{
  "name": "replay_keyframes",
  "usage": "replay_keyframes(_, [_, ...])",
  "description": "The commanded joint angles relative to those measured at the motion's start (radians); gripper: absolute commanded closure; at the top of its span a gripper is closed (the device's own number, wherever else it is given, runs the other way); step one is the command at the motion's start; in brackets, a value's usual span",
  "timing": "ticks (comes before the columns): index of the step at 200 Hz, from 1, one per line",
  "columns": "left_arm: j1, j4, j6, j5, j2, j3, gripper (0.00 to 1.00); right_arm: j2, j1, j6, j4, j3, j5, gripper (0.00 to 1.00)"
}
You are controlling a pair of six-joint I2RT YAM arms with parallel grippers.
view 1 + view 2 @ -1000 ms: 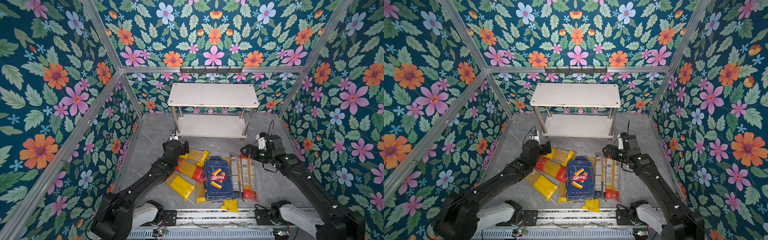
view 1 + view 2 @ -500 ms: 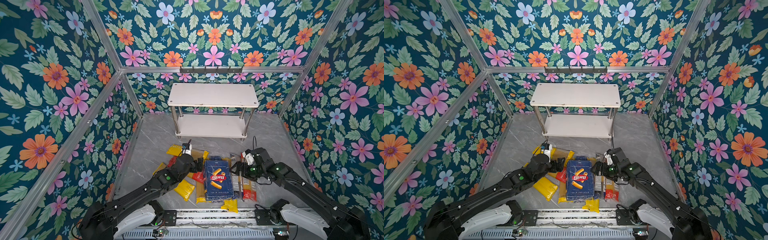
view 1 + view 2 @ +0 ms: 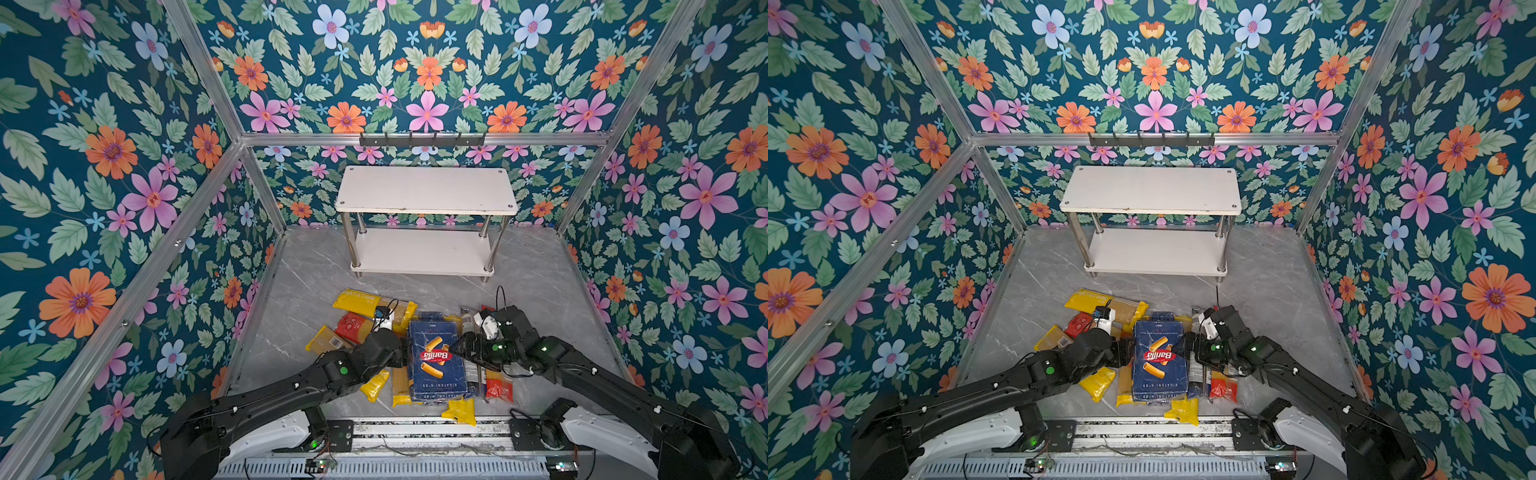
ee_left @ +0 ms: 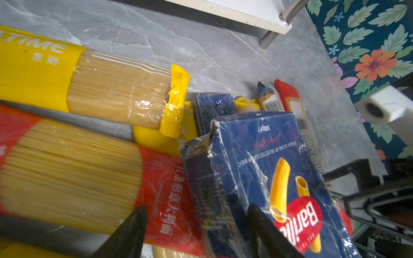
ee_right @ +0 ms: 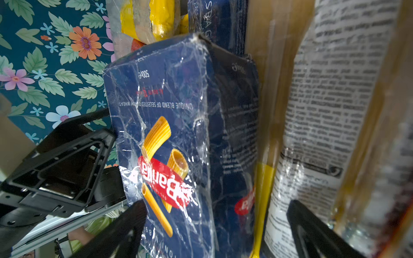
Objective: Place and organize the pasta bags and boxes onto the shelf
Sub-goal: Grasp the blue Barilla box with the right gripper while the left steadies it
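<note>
The rigatoni box (image 3: 436, 361) looks stiff, light and film-slick; its long edges suit pinching. Left claw (image 4: 196, 207) and right claw (image 5: 218, 203) each straddle one, jaws apart, gripping nothing.

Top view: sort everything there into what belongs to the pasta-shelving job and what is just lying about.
Job: rigatoni pack, yellow-ended spaghetti bag, red-ended spaghetti bag, shelf.
Just there: black hook rail, aluminium frame, floral walls.

Grey marble tabletop (image 3: 316, 270); pasta packs (image 3: 436, 374), shelf (image 3: 424, 253) on it
</note>
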Motion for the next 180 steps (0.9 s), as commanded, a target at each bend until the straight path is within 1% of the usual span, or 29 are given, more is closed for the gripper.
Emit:
replay_keyframes(1, [-0.026, -0.020, -0.034, -0.007, 0.000, -0.007, 0.29, 0.011, 0.004, 0.023, 0.045, -0.012, -0.010, 0.01])
replay_keyframes(40, [-0.068, -0.047, -0.070, -0.025, -0.014, -0.019, 0.28, 0.050, 0.038, 0.034, 0.069, -0.010, 0.007, 0.01])
replay_keyframes(64, [-0.077, -0.054, -0.083, -0.034, -0.026, -0.029, 0.27, 0.090, 0.071, 0.034, 0.071, 0.009, 0.020, 0.01])
replay_keyframes(83, [-0.077, -0.044, -0.083, -0.036, -0.020, -0.042, 0.29, 0.119, 0.076, 0.039, 0.085, 0.011, 0.021, 0.01])
replay_keyframes(105, [-0.077, -0.024, -0.091, -0.038, -0.008, -0.068, 0.35, 0.146, 0.079, 0.043, 0.105, 0.008, 0.008, 0.01])
replay_keyframes(127, [-0.077, 0.004, -0.103, -0.039, -0.006, -0.093, 0.45, 0.161, 0.078, 0.041, 0.105, 0.012, 0.006, 0.01])
replay_keyframes(141, [-0.077, 0.015, -0.107, -0.041, -0.007, -0.107, 0.48, 0.171, 0.078, 0.037, 0.109, 0.015, 0.000, 0.01])
replay_keyframes(162, [-0.077, 0.027, -0.112, -0.045, -0.003, -0.122, 0.57, 0.185, 0.078, 0.037, 0.128, 0.016, -0.009, 0.01])
replay_keyframes(180, [-0.078, 0.039, -0.119, -0.050, 0.001, -0.138, 0.61, 0.196, 0.080, 0.038, 0.154, 0.011, -0.021, 0.01])
